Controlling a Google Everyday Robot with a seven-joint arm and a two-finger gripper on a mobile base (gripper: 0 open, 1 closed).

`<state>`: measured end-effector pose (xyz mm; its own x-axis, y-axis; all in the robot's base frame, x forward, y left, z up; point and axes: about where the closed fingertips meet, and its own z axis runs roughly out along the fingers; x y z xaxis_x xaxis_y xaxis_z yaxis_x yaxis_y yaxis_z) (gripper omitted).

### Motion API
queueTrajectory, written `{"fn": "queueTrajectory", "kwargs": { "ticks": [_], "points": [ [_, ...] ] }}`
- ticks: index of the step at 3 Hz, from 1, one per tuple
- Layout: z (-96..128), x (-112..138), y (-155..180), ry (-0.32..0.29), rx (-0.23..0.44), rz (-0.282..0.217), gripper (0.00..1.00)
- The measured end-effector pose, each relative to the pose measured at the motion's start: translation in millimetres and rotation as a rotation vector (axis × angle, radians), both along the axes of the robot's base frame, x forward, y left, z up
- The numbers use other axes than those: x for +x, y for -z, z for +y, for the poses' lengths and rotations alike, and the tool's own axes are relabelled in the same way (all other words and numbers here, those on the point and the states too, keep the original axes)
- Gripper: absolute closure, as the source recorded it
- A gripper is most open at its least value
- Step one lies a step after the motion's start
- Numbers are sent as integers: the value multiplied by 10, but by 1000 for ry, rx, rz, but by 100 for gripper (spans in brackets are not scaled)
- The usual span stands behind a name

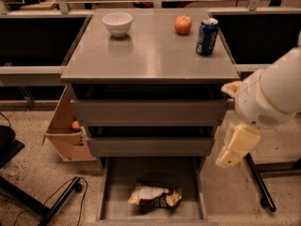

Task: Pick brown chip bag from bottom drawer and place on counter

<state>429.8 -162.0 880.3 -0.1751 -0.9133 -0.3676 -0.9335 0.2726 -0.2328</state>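
The brown chip bag point(155, 195) lies flat on the floor of the open bottom drawer point(111, 206), near its front and middle. The grey counter point(150, 55) tops the cabinet. My white arm comes in from the right, and the gripper point(231, 154) hangs beside the cabinet's right edge at the height of the middle drawer. It is above and to the right of the bag and well apart from it.
A white bowl point(117, 22), a red apple point(183, 24) and a blue soda can point(207, 36) stand at the counter's back. A cardboard box point(63, 133) sits on the floor to the left. Black stand legs lie at the left point(51, 204) and right point(257, 185).
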Motion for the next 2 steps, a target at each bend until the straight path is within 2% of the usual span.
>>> {"fn": "queueTrajectory", "kwargs": {
  "ticks": [1, 2],
  "points": [
    [277, -46, 721, -46, 124, 21, 0],
    [416, 111, 716, -89, 168, -69, 0]
  ]
}}
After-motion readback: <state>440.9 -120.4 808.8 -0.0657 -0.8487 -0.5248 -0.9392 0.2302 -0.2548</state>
